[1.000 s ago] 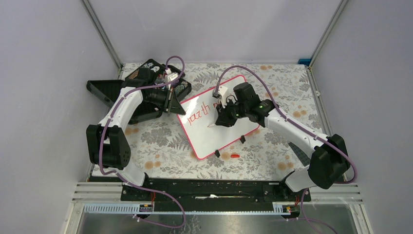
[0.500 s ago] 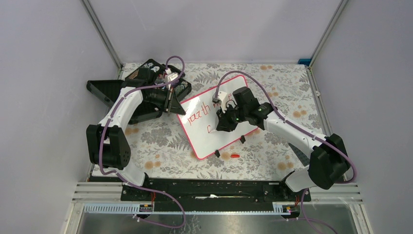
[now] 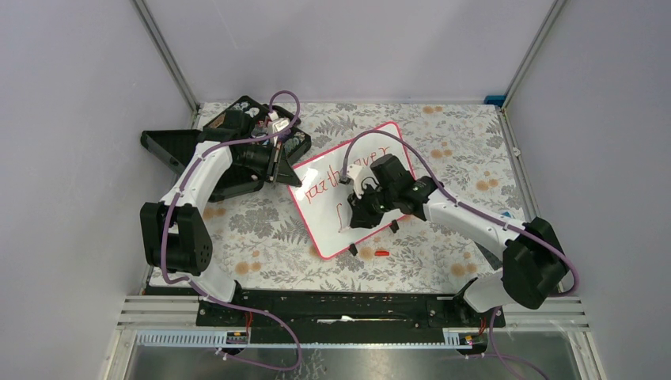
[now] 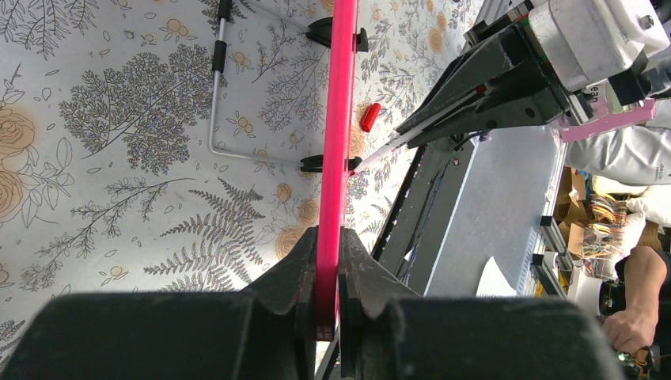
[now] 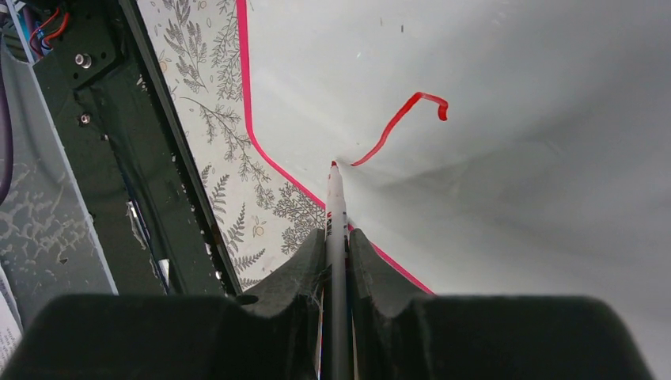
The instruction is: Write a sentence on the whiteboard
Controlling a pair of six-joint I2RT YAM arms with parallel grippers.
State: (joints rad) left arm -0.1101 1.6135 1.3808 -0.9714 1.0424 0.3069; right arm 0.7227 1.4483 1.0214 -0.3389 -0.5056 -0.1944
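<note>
Bright, even light, soft shadows
Top view is sharp throughout. In its wrist view the right gripper [image 5: 336,241] is dark and blurred; a soft grey shadow crosses the whiteboard [image 5: 514,95].

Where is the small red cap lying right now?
In the top view, the small red cap lies on the floral table, just off the near edge of the whiteboard, right of its nearer clip foot.

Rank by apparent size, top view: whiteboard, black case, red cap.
1-2. whiteboard and black case: look alike; the left arm covers part of the case, so unranked.
3. red cap: far smallest.
</note>
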